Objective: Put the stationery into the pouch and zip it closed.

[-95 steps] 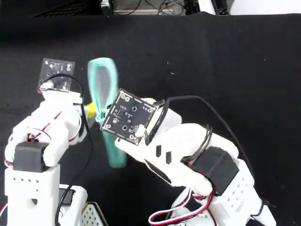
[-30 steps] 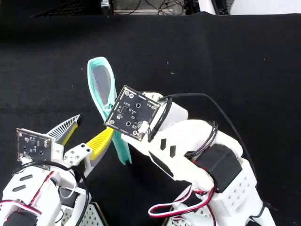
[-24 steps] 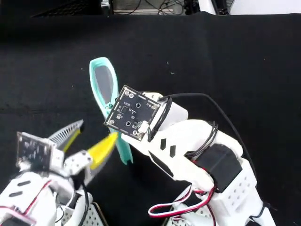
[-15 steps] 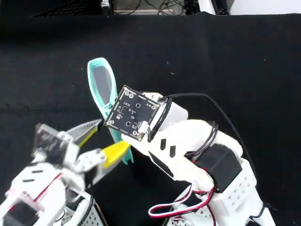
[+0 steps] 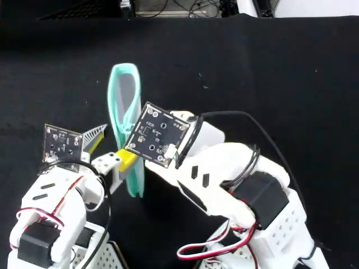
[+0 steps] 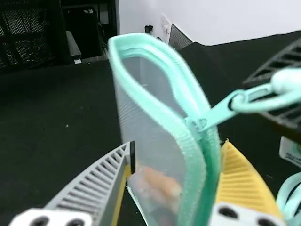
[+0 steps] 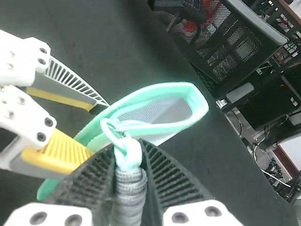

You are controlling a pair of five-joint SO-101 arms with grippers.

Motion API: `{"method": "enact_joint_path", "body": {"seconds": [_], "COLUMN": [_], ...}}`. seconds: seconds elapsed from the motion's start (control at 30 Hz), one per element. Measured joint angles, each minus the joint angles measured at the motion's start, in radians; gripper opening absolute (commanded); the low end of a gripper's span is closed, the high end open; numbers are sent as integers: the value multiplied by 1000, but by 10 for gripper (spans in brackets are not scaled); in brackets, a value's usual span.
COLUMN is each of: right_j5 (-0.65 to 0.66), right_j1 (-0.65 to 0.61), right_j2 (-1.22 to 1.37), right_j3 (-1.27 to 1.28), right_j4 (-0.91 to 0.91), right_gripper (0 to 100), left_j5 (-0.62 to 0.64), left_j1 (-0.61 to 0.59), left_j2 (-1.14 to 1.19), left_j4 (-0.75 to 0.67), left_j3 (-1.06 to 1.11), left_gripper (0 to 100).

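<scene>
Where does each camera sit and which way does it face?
High view: fixed above the table, looking down; left arm, right arm and pouch show.
Left wrist view: on the left arm, facing the pouch; left gripper straddles it.
Right wrist view: on the right arm, facing the pouch mouth; right gripper pinches the zipper pull.
Both wrist views share the pouch and left gripper's fingers.

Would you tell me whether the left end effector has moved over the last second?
Yes. The left end effector has moved toward the pouch and now straddles it, beside the right arm's unmoved camera board.
</scene>
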Motion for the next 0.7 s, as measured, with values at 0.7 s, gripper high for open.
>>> {"method": "enact_joint_path", "body": {"seconds": [0.7], "right_j5": [0], "right_j1": [0], "right_j2": [0], "right_j3": [0], "right_j4": [0], "right_gripper": [12], "left_j5": [-3], "left_j1": [-3], "left_j2": [2], "left_j4": [-6], "left_j3": [-49], "left_gripper": [208]}}
